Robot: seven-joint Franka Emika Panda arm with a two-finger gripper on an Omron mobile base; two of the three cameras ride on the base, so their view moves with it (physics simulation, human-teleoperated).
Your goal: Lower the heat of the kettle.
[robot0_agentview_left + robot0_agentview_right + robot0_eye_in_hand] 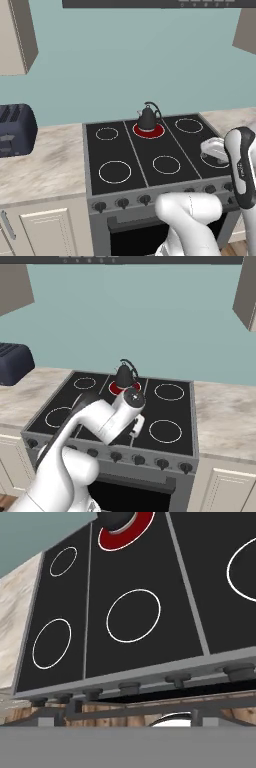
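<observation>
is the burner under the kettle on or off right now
On. The burner beneath the kettle glows red, while the stove's other rings are plain white outlines. How high it is set cannot be told.

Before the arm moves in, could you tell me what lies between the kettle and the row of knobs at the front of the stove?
In the hand view, between the kettle on its red-glowing burner and the knobs, lies one unlit burner ring on bare black cooktop.

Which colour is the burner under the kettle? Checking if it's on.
Glowing red burner, clearest in the left base view.
</observation>
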